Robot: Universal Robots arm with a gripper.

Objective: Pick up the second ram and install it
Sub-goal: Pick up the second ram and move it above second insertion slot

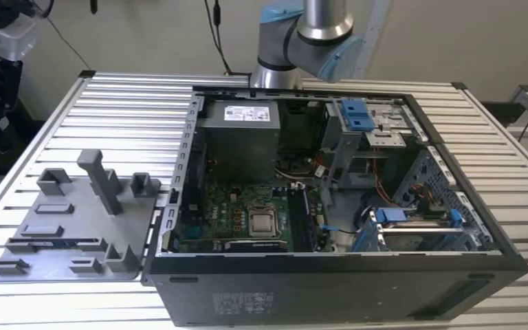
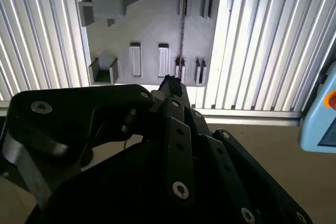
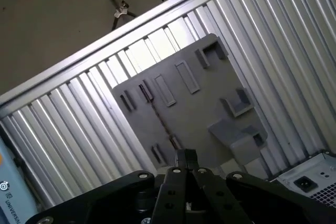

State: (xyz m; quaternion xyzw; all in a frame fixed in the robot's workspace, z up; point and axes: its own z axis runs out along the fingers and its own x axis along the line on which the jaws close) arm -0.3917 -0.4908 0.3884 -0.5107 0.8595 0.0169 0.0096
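One thin ram sits in the holder, apart from the seemingly closed, empty end effector

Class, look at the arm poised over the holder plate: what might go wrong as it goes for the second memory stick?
1. The second ram stands on edge, very thin, between the holder plate's blocks; the gripper, shut and high above, may strike an edge or a block if slightly misaligned.
2. Cables crowd the open computer case; the stick might snag going in.
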